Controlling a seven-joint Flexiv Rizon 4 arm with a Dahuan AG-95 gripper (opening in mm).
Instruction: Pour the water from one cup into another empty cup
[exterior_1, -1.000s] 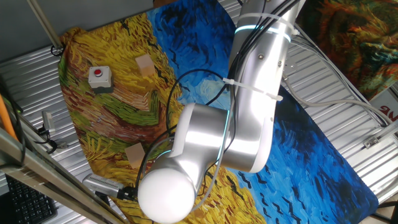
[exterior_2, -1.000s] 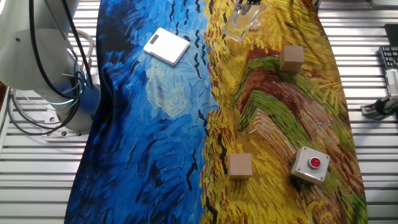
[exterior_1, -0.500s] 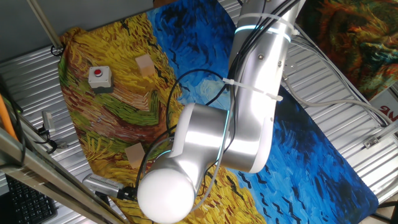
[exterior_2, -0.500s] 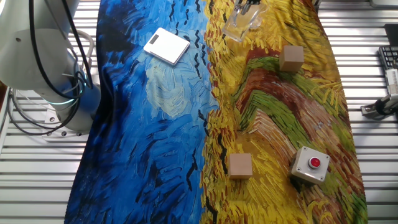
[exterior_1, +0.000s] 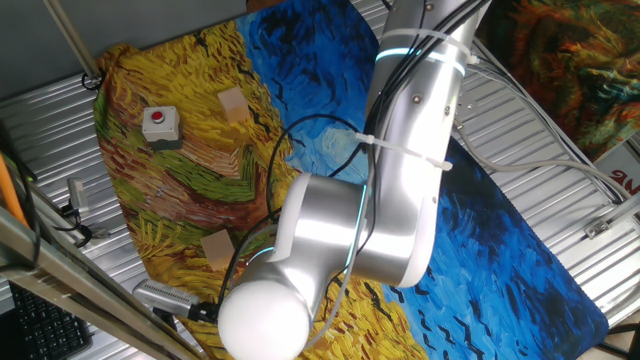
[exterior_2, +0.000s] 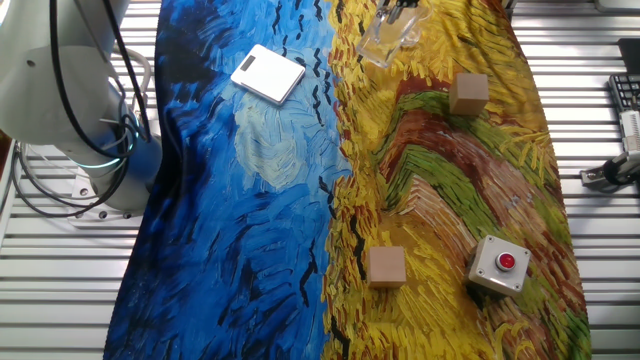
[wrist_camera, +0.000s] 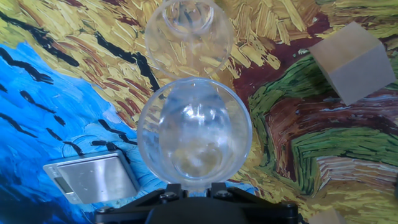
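In the hand view the one cup (wrist_camera: 194, 134), a wide clear tumbler, fills the centre with its rim towards the camera. My gripper (wrist_camera: 194, 186) is shut on it, a dark finger on each side of its lower wall. Glints of the water (wrist_camera: 198, 157) show low inside it. The another empty cup (wrist_camera: 188, 37), smaller and clear, stands on the yellow cloth just beyond the tumbler's rim. In the other fixed view the gripper (exterior_2: 400, 8) sits at the top edge over a clear cup shape (exterior_2: 386, 40). In one fixed view the arm (exterior_1: 400, 200) hides both cups.
A white scale (exterior_2: 268, 73) lies on the blue cloth, left of the cups. A wooden cube (exterior_2: 468, 93) stands right of them. A second cube (exterior_2: 386, 267) and a grey box with a red button (exterior_2: 498, 265) sit further down the yellow cloth.
The arm's elbow has shifted slightly left and down in one fixed view. The cups look the same as before in the other fixed view.
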